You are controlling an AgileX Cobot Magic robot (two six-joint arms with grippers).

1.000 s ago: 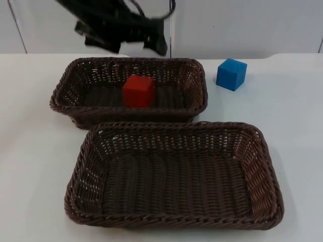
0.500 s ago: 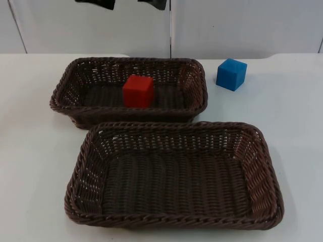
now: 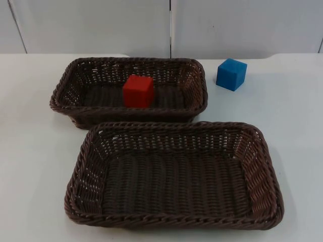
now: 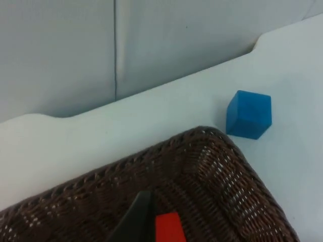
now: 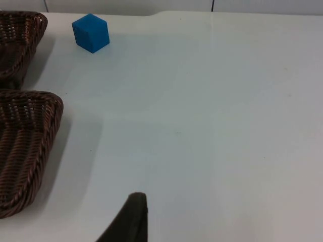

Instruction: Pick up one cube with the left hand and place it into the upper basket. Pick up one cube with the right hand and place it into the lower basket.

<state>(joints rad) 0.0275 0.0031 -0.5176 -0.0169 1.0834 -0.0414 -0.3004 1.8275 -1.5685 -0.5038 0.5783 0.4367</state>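
A red cube (image 3: pixel 138 91) lies inside the upper wicker basket (image 3: pixel 65 85), near its middle. The lower basket (image 3: pixel 262 166) holds nothing. A blue cube (image 3: pixel 231 74) stands on the white table just right of the upper basket. My left gripper (image 4: pixel 136 222) hangs high over the upper basket (image 4: pixel 222 166), with the red cube (image 4: pixel 169 229) beneath it and the blue cube (image 4: pixel 249 114) beyond the rim. My right gripper (image 5: pixel 132 214) waits above bare table to the right of both baskets, well short of the blue cube (image 5: pixel 91 33).
The grey partition wall (image 3: pixel 101 25) closes the table's far edge. The two baskets nearly touch along their long sides. Open white table (image 5: pixel 227 126) stretches right of the baskets and around the blue cube.
The left arm, over the upper basket's far rim a second ago, has risen out of the top view. Cubes and baskets have stayed put.
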